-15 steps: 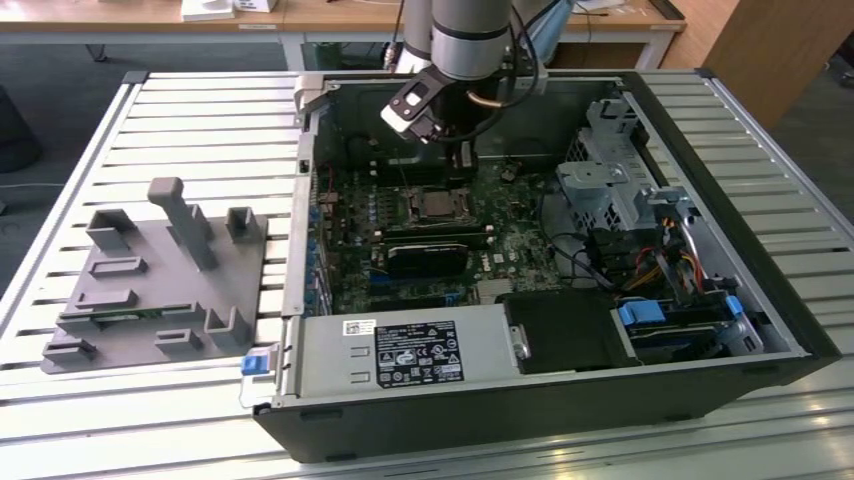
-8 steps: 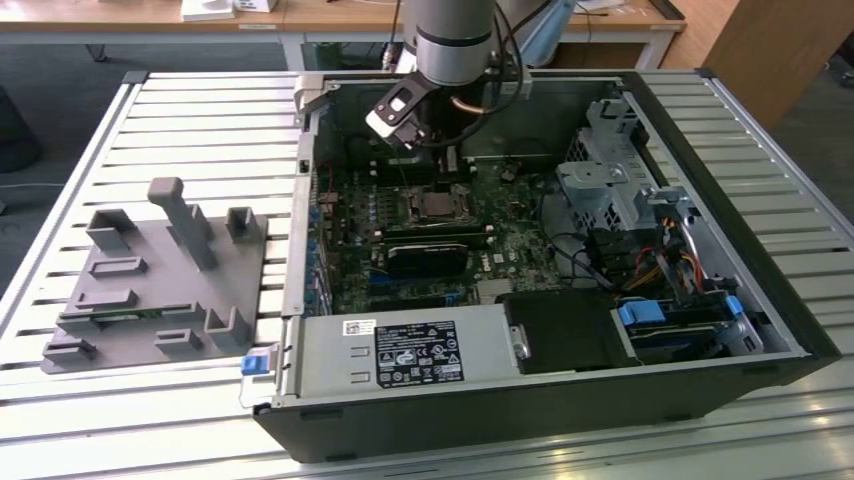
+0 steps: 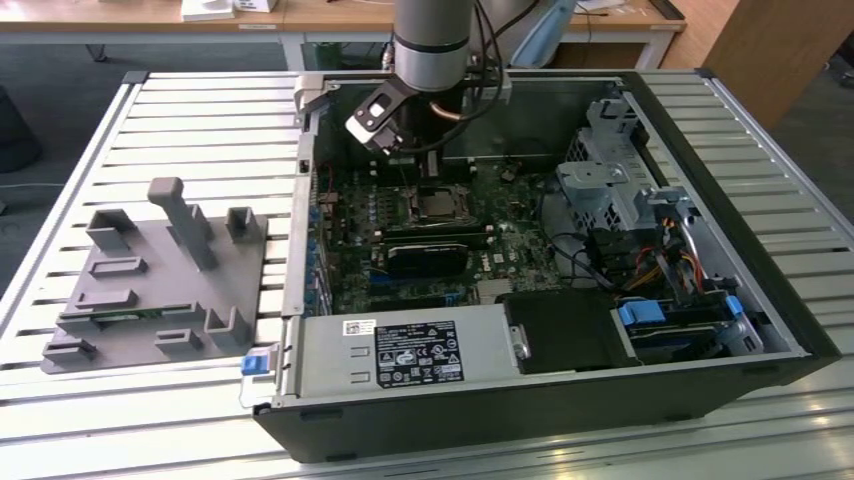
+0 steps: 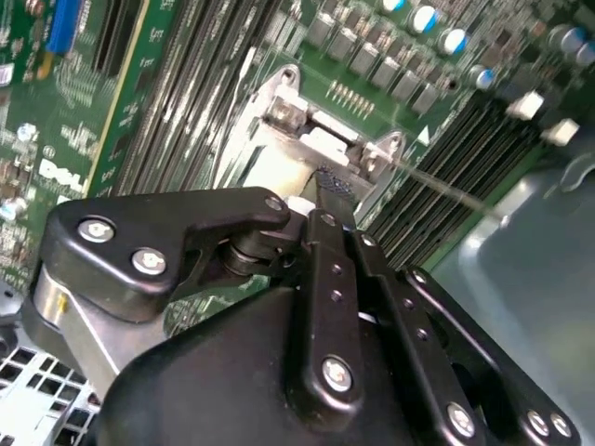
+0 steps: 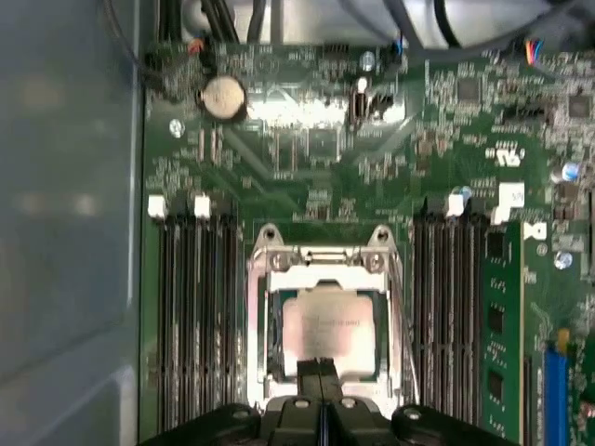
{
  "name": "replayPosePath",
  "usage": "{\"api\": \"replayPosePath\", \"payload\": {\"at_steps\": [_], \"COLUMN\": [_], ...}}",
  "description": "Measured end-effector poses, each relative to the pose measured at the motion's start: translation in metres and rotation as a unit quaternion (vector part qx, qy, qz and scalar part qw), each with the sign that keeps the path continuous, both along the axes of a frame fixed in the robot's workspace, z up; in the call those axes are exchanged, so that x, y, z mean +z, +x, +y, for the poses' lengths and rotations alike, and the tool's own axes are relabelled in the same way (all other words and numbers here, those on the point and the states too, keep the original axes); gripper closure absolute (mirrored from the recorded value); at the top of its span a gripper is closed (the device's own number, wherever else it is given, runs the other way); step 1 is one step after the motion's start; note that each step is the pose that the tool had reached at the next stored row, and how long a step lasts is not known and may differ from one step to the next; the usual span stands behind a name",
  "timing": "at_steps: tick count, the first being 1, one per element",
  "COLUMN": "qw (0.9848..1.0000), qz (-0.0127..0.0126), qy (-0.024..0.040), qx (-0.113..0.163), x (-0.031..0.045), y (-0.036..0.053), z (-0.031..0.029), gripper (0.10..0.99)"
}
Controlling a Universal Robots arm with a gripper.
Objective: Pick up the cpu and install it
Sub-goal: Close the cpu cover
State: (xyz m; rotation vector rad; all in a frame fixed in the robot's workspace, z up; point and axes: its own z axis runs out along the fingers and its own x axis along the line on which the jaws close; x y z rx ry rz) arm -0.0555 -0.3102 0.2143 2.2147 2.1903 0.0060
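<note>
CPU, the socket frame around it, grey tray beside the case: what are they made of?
cpu: metal lid, dull silvery with a soft sheen.
socket frame: bright bare metal, likely steel; its edges glint.
grey tray: matte uniform grey, no shine, probably plastic.

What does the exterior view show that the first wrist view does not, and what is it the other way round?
The exterior view takes in the grey tray on the slatted table, the arm, and the computer case with its power supply. The first wrist view brings out a round coin battery, a green memory stick, and that the gripper is shut. Both show the motherboard and the cpu lying in its socket, with the gripper over it.
</note>
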Motion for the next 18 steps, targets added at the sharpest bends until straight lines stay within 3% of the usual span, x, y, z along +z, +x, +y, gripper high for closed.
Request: {"api": "replayPosePath", "payload": {"at_steps": [7,18], "qw": [1.0000,1.0000], "qz": [0.0001,-0.0005], "qy": [-0.0001,0.0009], "qx": [0.000,0.000], "x": [-0.0137,-0.0149], "y": [-0.0027,0.0001], "z": [0.0000,0.0004], "gripper": [0.980,0.980]}}
